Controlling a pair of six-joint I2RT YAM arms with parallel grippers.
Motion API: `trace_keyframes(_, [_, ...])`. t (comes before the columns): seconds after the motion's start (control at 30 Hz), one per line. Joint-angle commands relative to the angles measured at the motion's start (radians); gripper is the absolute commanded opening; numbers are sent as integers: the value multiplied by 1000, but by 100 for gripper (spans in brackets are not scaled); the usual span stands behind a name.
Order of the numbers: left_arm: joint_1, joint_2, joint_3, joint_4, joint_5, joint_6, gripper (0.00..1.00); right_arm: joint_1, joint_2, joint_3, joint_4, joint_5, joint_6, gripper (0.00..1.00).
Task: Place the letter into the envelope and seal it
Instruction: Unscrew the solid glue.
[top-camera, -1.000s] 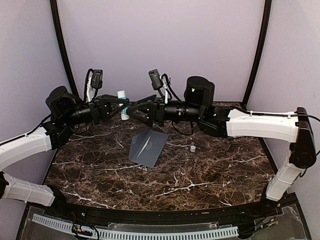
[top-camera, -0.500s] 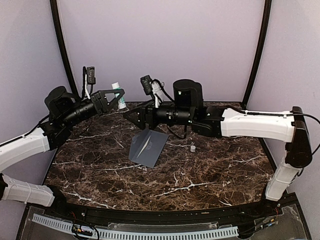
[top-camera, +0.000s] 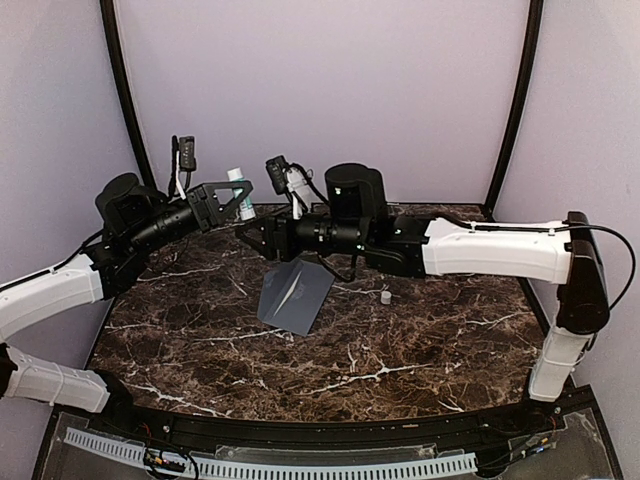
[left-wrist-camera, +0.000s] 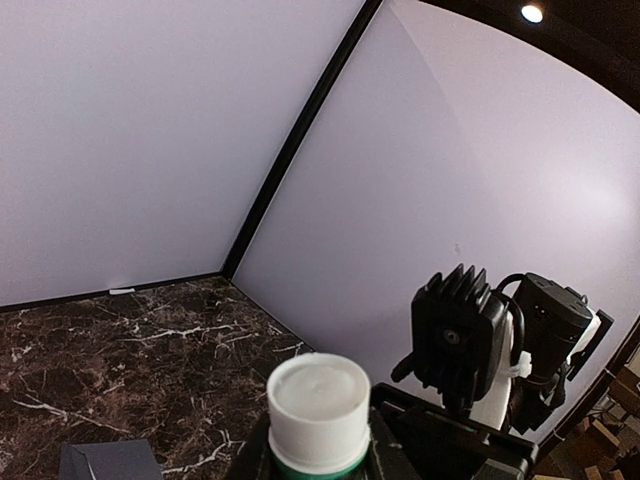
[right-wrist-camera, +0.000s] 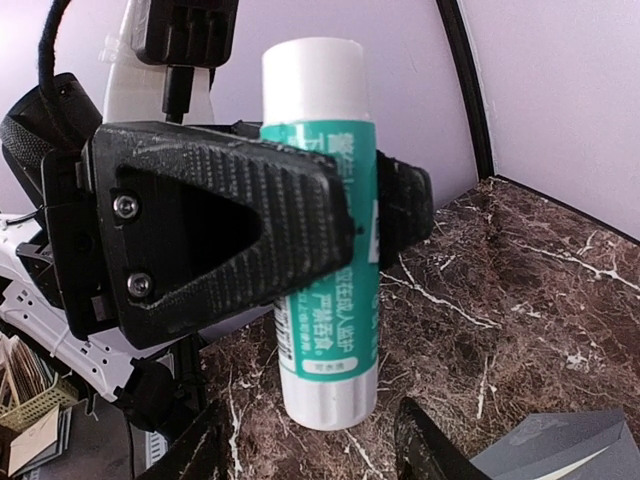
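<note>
The grey envelope (top-camera: 293, 297) lies flat on the marble table (top-camera: 430, 350), its corner also showing in the wrist views (left-wrist-camera: 110, 460) (right-wrist-camera: 560, 445). The letter is out of view. My left gripper (top-camera: 235, 197) is shut on a green-and-white glue stick (top-camera: 240, 192) (right-wrist-camera: 325, 290), held upright above the table's back left; its white cap (left-wrist-camera: 318, 400) shows low in the left wrist view. My right gripper (top-camera: 243, 232) (right-wrist-camera: 315, 450) is open, with its fingers (right-wrist-camera: 430, 440) on either side just below the stick's white bottom end, not touching it.
A small white cylinder (top-camera: 386, 296) stands on the table right of the envelope. The right arm (top-camera: 480, 250) stretches across the back of the table. Purple walls and black corner posts (top-camera: 510, 110) close in the rear.
My left gripper has moved the glue stick a little back and left. The right arm has reached further left, bringing its jaws under the stick, and they have narrowed.
</note>
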Motion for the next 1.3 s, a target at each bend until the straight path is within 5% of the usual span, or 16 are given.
trace_keyframes(0.0, [4, -6, 2, 21, 19, -7, 0, 6, 20, 47, 37, 29, 7, 49])
trace_keyframes(0.53, [4, -6, -9, 73, 76, -19, 0, 2, 33, 75, 23, 75, -8, 37])
trace_keyframes(0.87, [5, -11, -6, 65, 112, -19, 0, -22, -24, -9, 118, -40, 16, 25])
trace_keyframes(1.27, [5, 22, -8, 175, 330, -88, 0, -52, -100, -128, 288, -214, 37, 19])
